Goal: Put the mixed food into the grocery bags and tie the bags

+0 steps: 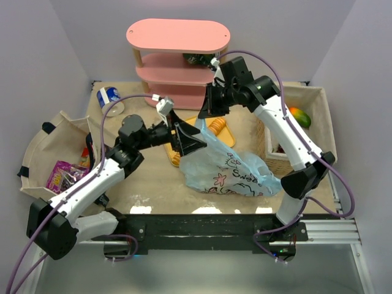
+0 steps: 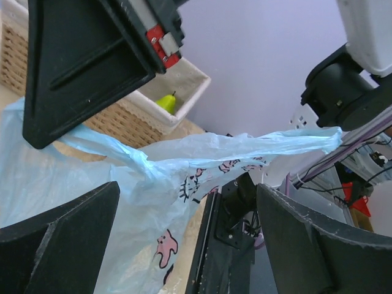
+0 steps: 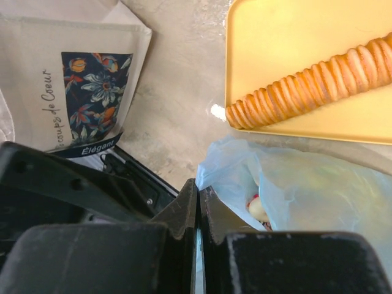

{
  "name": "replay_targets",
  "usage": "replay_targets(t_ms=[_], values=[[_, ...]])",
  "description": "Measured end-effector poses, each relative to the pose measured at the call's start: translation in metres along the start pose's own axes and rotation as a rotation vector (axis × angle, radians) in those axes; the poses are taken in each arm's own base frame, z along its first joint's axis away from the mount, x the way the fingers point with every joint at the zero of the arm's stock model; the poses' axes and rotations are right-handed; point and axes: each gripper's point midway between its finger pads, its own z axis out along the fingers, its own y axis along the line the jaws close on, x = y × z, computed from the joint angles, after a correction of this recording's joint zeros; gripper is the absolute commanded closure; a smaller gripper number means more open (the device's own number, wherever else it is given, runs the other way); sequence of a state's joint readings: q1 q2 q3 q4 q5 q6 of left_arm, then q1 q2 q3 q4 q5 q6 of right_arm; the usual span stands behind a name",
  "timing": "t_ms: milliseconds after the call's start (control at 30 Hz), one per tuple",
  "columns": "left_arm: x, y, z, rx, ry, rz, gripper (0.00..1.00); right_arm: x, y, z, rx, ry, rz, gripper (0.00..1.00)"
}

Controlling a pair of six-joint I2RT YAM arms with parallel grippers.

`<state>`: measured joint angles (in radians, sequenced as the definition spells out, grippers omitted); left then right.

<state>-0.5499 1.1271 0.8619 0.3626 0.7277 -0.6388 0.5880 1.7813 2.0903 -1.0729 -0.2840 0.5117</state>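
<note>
A: Entry: printed light-blue grocery bag (image 1: pixel 226 168). Where is it lodged?
B: Laid on the table (image 1: pixel 153 177); top edge pinched by the closed right gripper (image 1: pixel 204 117); handle (image 2: pixel 245 144) stretched across the wide-spread left gripper (image 1: pixel 193 139).

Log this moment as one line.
left gripper: open around grocery bag handle | right gripper: shut on bag top | state: food inside, bag untied

Fig.: I see the grocery bag (image 1: pixel 223 168) as thin, crinkled, translucent plastic; the basket (image 2: pixel 122 119) coarse woven wicker, cloth-lined; the tray (image 3: pixel 275 55) smooth, matt.
</note>
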Motion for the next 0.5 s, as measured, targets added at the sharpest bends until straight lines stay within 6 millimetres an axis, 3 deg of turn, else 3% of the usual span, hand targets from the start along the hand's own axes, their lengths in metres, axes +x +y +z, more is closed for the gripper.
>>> replay_targets(t_ms=[233,333,500], values=[[0.005,0.017,0.014,-0.102,-0.03,-0.026,0.08,-0.002,0.003,-0.003,-0.025,-0.001,-0.004,0.97],[0.006,0.029,0.021,-0.154,-0.035,-0.042,0.2,-0.003,0.002,-0.004,-0.031,0.002,-0.003,0.95],[0.01,0.047,0.031,-0.216,-0.021,-0.064,0.59,-0.003,0.0,-0.007,-0.035,0.011,0.001,0.82]])
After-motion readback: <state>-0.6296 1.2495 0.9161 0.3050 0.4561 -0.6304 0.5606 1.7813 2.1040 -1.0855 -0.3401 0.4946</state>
